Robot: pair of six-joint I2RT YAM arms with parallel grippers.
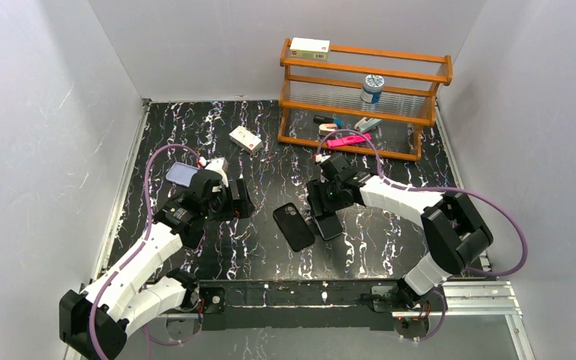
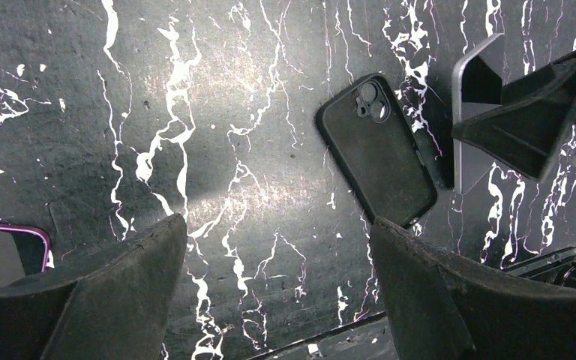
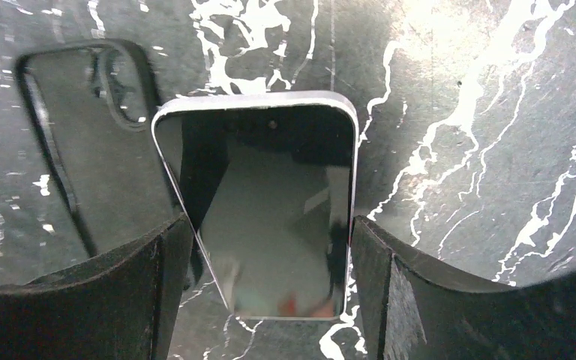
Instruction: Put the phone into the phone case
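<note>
Straddling the phone [image 3: 266,180], right pincer [image 3: 270,229] flanks its edges; it is clamped.

Pale grey walls [image 1: 37,112], black marbled tabletop [image 1: 262,255]

- the phone [image 3: 270,210] is held tilted up off the table [image 1: 255,251] near the middle, just right of the flat slab [image 1: 293,226].
- the phone case [image 1: 181,174] lies close by to the left.
- a rack [image 1: 397,55] stands at the back right — a box [image 1: 309,49] on its top, a bottle [image 1: 372,88] on the shelf below.
- a small box [image 1: 245,139] lies on the table, left of the rack.
</note>
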